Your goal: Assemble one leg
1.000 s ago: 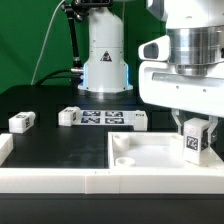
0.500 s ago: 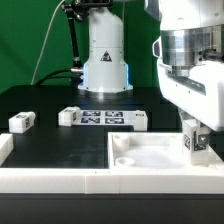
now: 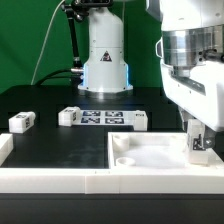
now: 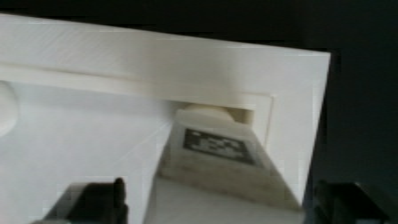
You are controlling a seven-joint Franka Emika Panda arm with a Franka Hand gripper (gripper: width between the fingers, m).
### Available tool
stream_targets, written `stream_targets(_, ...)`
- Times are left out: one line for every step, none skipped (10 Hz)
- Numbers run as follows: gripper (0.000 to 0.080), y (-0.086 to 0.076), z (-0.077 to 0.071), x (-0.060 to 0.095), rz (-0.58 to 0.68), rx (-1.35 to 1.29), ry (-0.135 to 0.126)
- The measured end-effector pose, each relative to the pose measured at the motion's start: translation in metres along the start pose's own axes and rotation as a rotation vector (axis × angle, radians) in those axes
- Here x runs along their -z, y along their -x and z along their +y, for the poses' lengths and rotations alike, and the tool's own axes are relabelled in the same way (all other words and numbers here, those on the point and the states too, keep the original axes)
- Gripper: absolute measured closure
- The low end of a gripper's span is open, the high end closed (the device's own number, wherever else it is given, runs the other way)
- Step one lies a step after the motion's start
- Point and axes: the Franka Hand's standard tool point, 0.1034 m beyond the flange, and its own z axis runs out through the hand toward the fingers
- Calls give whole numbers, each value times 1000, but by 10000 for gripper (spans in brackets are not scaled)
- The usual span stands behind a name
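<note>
White plastic fills the near side of the black table [image 3: 60, 140]. A large flat panel [image 3: 150, 160] lies at about five o'clock in the exterior view, with a round socket [image 3: 122, 158] showing at its near corner. The gripper [image 3: 197, 132] hangs over the panel's corner at four o'clock, and the leg [image 3: 198, 147] stands upright beneath it, its foot down at that corner.

From the wrist, the leg [image 4: 222, 150] reaches into a squarish recess at the panel's [image 4: 107, 130] corner, with its marker tag facing the camera. The dark fingers [image 4: 98, 200] flank it, one on each side. Thin slivers seem to separate the pads from the block, so the gripper [image 4: 222, 205] is no longer clamped on the leg but opening around it.

Three more blocks [image 3: 70, 116] like this one wait, two at about nine o'clock and one between three and four, around the marker board [image 3: 105, 118].

I judge the leg carried to its corner and entered in its seat. Whether it is seated firmly cannot be seen. The letting go is already under way.
</note>
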Motion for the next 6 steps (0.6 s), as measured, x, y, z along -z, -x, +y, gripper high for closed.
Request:
stream_targets(212, 3, 1, 0, 4, 96, 8)
stream_targets(163, 6, 1, 0, 9, 228, 15)
stream_targets(153, 9, 2, 0, 5, 313, 23)
stream_targets(153, 7, 2, 0, 3, 449, 23)
stream_targets(151, 7, 2, 0, 2, 548, 23)
stream_targets(151, 7, 2, 0, 2, 652, 24)
